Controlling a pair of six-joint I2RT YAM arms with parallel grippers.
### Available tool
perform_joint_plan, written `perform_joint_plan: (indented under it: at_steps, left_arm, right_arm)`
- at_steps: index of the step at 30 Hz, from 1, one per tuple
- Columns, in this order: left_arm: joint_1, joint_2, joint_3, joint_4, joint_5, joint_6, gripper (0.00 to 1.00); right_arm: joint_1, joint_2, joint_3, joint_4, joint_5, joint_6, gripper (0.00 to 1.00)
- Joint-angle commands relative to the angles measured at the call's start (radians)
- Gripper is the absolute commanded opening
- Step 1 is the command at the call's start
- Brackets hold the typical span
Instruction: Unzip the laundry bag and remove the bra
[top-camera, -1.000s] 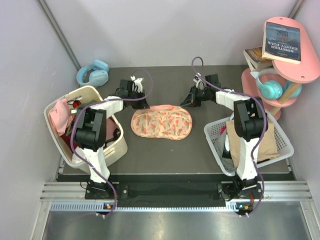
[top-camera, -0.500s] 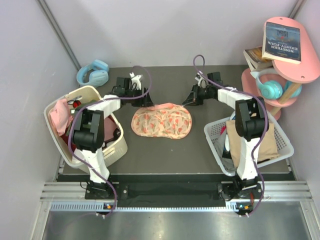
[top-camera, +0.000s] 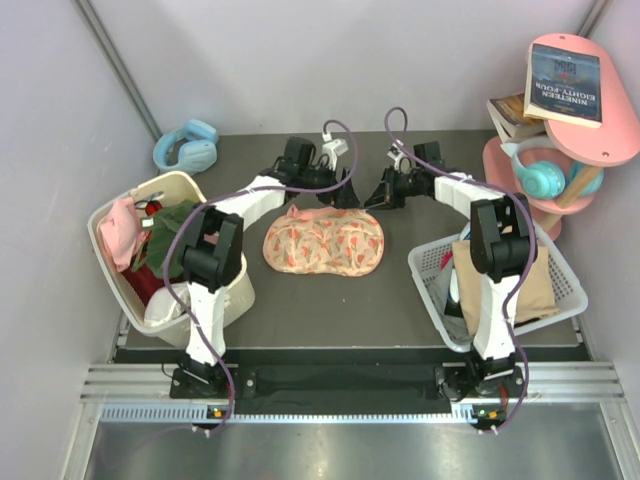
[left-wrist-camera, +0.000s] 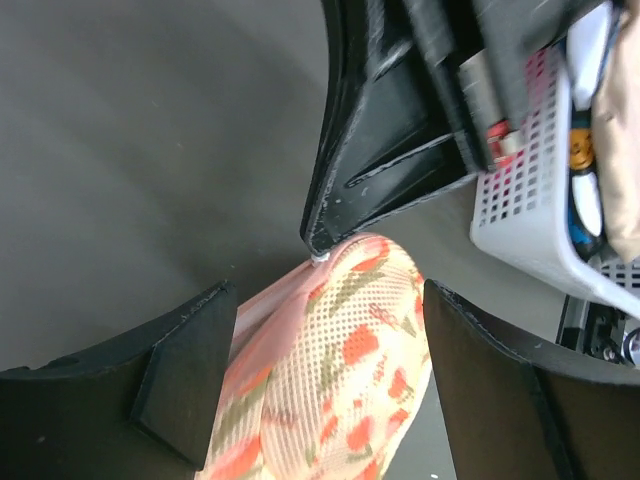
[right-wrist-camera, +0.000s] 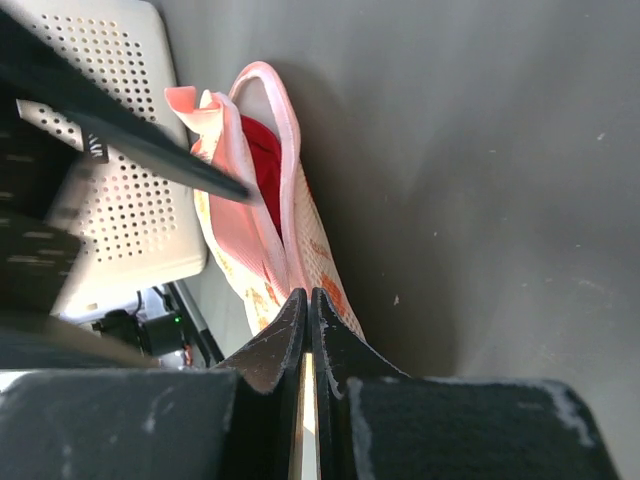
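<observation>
The laundry bag (top-camera: 323, 243), cream mesh with orange print and pink trim, lies flat mid-table. My right gripper (top-camera: 376, 196) sits at its back right end, shut on the pink zip trim (right-wrist-camera: 290, 215). The zip stands partly open toward the bag's left end, and the deep red bra (right-wrist-camera: 262, 160) shows inside the gap. My left gripper (top-camera: 338, 190) hovers just left of the right one, open, its fingers astride the bag's right lobe (left-wrist-camera: 340, 370) without touching it. In the left wrist view the right gripper's fingertips (left-wrist-camera: 318, 236) meet the bag's end.
A cream basket (top-camera: 180, 180) with pink and green clothes stands left. A white mesh basket (top-camera: 425, 270) with tan fabric stands right. Blue headphones (top-camera: 187, 146) lie at the back left. A pink shelf (top-camera: 590, 150) with books stands at the back right.
My left gripper has let go and opened, and its arm has swung right from the bag's left end to beside the right gripper. The right gripper has stayed shut in place.
</observation>
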Motion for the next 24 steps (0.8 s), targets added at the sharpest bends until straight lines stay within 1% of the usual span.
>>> perform_joint_plan:
  at_steps: [1, 3, 6, 9, 10, 11, 13, 14, 15, 16, 18, 24]
  left_arm:
    - [-0.015, 0.058, 0.035, -0.021, 0.047, 0.004, 0.79]
    - [-0.018, 0.068, 0.012, -0.016, 0.035, 0.007, 0.79]
    - [-0.017, 0.074, -0.021, 0.004, 0.033, -0.011, 0.76]
    - [-0.018, 0.070, -0.052, 0.021, 0.026, -0.030, 0.63]
    - [-0.017, 0.067, -0.057, 0.021, 0.022, -0.031, 0.55]
    - [-0.017, 0.061, -0.061, 0.022, 0.013, -0.042, 0.34]
    - [-0.018, 0.053, -0.077, 0.022, 0.001, -0.054, 0.18]
    - [-0.018, 0.044, -0.081, 0.022, -0.013, -0.066, 0.07]
    - [-0.018, 0.038, -0.089, 0.022, -0.022, -0.071, 0.02]
    - [-0.018, 0.035, -0.090, 0.012, -0.030, -0.076, 0.00]
    - [-0.017, 0.022, -0.090, 0.002, -0.057, -0.079, 0.00]
    - [-0.006, -0.008, -0.107, 0.033, -0.097, -0.132, 0.00]
  right_arm:
    - [0.016, -0.017, 0.038, 0.050, -0.038, 0.010, 0.00]
    - [0.016, -0.017, 0.036, 0.055, -0.041, 0.015, 0.00]
    - [0.021, -0.019, 0.035, 0.059, -0.042, 0.019, 0.00]
    - [0.022, -0.019, 0.030, 0.075, -0.045, 0.029, 0.00]
    - [0.022, -0.020, 0.026, 0.090, -0.045, 0.039, 0.00]
    - [0.022, -0.017, 0.024, 0.099, -0.044, 0.047, 0.00]
    - [0.022, -0.017, 0.013, 0.128, -0.041, 0.076, 0.00]
    - [0.022, -0.017, 0.010, 0.142, -0.039, 0.085, 0.00]
    - [0.024, -0.020, 0.001, 0.157, -0.036, 0.099, 0.00]
    - [0.024, -0.020, -0.010, 0.179, -0.035, 0.116, 0.00]
    - [0.022, -0.023, -0.011, 0.181, -0.032, 0.124, 0.00]
    - [0.024, 0.007, 0.024, 0.109, -0.032, 0.093, 0.00]
